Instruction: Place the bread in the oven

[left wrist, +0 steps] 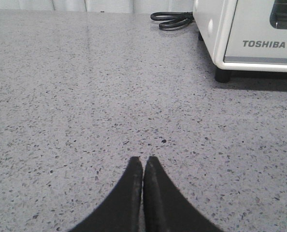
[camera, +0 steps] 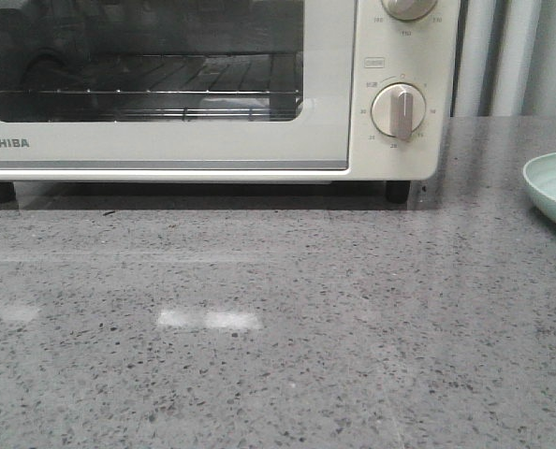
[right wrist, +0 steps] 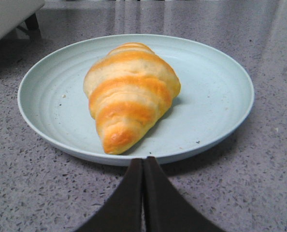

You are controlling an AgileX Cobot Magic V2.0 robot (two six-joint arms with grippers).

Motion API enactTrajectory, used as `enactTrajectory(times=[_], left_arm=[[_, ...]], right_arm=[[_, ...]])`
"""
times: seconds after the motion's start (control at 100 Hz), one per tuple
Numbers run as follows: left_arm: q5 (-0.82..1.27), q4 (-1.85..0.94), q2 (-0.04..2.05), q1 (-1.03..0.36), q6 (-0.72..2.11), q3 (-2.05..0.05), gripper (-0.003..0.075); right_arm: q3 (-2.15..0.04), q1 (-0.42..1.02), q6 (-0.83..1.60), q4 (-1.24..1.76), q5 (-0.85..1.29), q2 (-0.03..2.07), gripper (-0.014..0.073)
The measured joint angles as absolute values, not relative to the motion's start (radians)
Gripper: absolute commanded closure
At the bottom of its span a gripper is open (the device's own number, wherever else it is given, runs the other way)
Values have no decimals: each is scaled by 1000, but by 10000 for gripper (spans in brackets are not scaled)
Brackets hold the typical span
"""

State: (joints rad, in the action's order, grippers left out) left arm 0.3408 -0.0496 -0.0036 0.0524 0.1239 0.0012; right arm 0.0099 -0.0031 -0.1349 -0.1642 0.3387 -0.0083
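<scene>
The cream-white Toshiba oven (camera: 259,140) stands at the back of the counter with its glass door shut; the wire rack shows through the window. Its corner also shows in the left wrist view (left wrist: 250,34). The bread (right wrist: 129,94), a striped golden and cream croissant roll, lies on a pale green plate (right wrist: 216,111) in the right wrist view. My right gripper (right wrist: 143,159) is shut and empty, just short of the plate's near rim. My left gripper (left wrist: 143,158) is shut and empty over bare counter, left of the oven. Neither gripper shows in the front view.
The plate's rim (camera: 554,192) shows at the right edge of the front view, right of the oven. A black power cord (left wrist: 172,19) lies coiled behind the oven's left side. The counter (camera: 259,327) is grey speckled stone. Two beige dials (camera: 400,110) sit on the oven's right panel.
</scene>
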Motion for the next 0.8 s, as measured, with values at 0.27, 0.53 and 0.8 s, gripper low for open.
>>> enactTrajectory(times=[0.27, 0.53, 0.8], left_arm=[[317, -6, -4, 52, 128, 1, 741], [0, 20, -4, 52, 134, 1, 741], [-145, 18, -4, 52, 136, 1, 741]], right_arm=[[10, -3, -135, -164, 339, -8, 664], [10, -3, -135, -166, 324, -8, 664], [10, -3, -135, -168, 204, -8, 664]])
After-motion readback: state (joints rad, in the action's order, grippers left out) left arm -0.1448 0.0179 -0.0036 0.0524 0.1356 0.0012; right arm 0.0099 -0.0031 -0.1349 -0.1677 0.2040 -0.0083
